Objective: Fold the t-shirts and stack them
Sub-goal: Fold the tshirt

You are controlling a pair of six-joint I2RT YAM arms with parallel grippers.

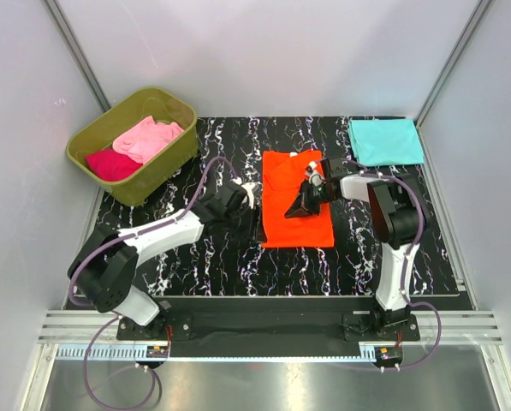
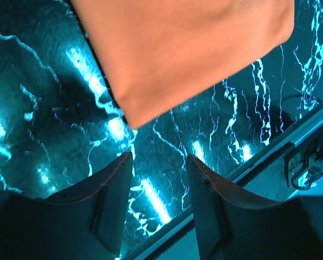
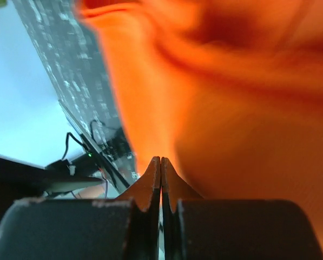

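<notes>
Pinch by right end effector [image 3: 160,158] holds orange t-shirt [image 1: 282,174]; left end effector [image 2: 158,156] hovers open beside it.

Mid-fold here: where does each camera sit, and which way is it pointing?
Top external: above and behind the bases, looking down on the table, orange t-shirt, teal t-shirt and tub; left arm and right arm both show.
Left wrist: on the left arm, looking down at the marbled table and a corner of the orange t-shirt; its open jaws show.
Right wrist: on the right arm, close against the orange cloth; its jaws are shut on it.
Shared: all three views show the orange t-shirt.
</notes>
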